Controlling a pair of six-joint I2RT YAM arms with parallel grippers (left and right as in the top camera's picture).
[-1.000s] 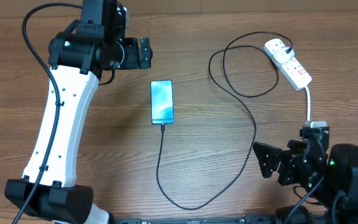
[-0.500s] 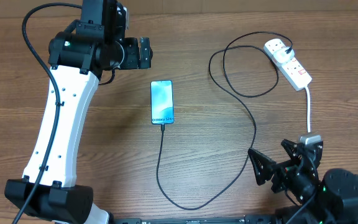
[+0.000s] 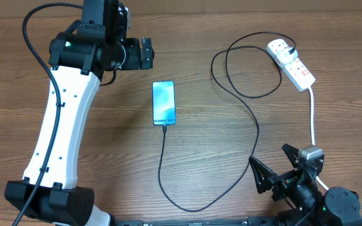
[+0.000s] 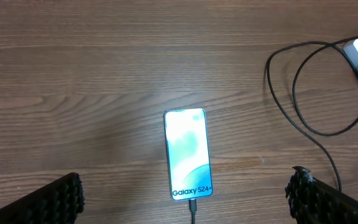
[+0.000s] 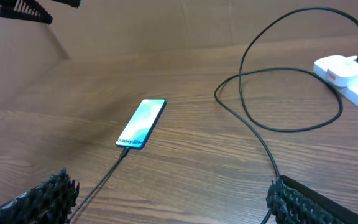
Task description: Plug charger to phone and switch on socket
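Left gripper (image 3: 144,53) hangs above the table up-left of the phone, jaws spread wide and holding nothing.

The phone (image 3: 163,103) lies flat, screen up and lit, mid-table. It's slim, smooth and likely light, so it will probably skid if you push on it. If you need to steady it, pinch the long edges and keep off the glass.

The charger (image 3: 159,164) is a thin, limp black cable. Its tip meets the phone's lower edge and looks plugged, but you can't confirm it's seated. From there it loops down, right, then up to the strip. If you reseat it, grab right behind the connector, since the slack elsewhere just flops.

Right gripper (image 3: 275,164) is well above the table, near the front edge and just right of the cable's rising run, fingers wide apart and empty.

The socket (image 3: 292,63) sits far right, with the charger's plug in it. It's rigid but light and may slide under a poke. Press the red switch (image 5: 333,76) straight down. You can't tell whether it's on or off.
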